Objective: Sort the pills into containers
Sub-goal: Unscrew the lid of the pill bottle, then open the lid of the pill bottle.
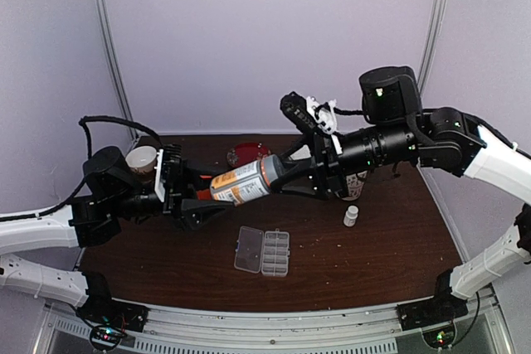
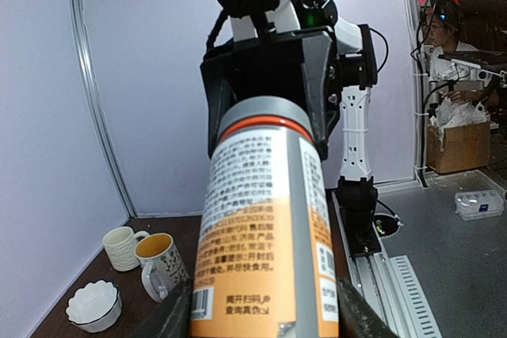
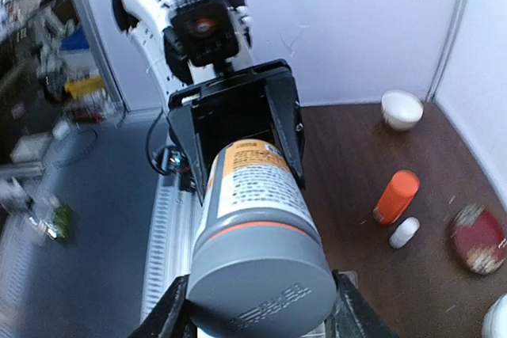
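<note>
Left gripper [image 1: 202, 203]: clamped at middling width on base end of large labelled bottle [image 1: 241, 183]; bottle held aloft, clear of table [image 1: 398, 242].

Right gripper [image 1: 286, 173]: set over grey cap [image 3: 257, 275] from the opposite end; fingers [image 3: 168, 313] against either side of cap, so far as the wrist view shows; taken as gripping.

Bottle axis: near horizontal, spanning from one gripper to the other, cap end toward right arm and in line with right wrist. Judged well placed for a twist about that axis to uncap, left side holding the body fast.

Pills: none made out loose with any certainty; presumed inside bottle, contents not visible.

Containers: cells of clear pill box [image 1: 264, 252], lid laid open to its left, flat on table. Below bottle and toward near edge, roughly under its middle; well apart from both grippers, about equally near to each arm.

Also listed: small white bottle [image 1: 352, 215], right of box; red dish [image 1: 248, 153], behind.
</note>
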Motion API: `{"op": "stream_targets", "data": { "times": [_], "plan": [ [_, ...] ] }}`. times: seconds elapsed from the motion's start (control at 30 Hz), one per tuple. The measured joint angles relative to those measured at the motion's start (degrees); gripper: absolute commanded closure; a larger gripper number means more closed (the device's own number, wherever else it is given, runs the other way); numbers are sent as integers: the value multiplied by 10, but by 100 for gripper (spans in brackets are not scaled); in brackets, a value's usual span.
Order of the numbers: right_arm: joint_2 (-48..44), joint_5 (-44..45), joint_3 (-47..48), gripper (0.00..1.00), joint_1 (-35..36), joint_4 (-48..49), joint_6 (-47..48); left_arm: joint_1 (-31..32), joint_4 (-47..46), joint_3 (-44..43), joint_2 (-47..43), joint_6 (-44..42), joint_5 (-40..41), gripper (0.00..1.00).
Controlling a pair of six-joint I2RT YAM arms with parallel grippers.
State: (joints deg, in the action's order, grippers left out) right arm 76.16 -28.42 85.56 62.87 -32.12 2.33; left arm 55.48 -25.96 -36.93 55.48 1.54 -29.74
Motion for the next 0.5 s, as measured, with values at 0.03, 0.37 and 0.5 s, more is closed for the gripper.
{"op": "stream_targets", "data": {
  "times": [0.03,0.37,0.5],
  "plan": [
    [-1,-3,0,99,0,2,60,0,-2,-1,1,1,-1,100],
    [-26,-28,-38,100,-3,7,681,6,4,-2,11,7,-24,100],
    [-56,-32,-91,100,-9,62,780,9,3,-2,13,8,-25,100]
  ]
}}
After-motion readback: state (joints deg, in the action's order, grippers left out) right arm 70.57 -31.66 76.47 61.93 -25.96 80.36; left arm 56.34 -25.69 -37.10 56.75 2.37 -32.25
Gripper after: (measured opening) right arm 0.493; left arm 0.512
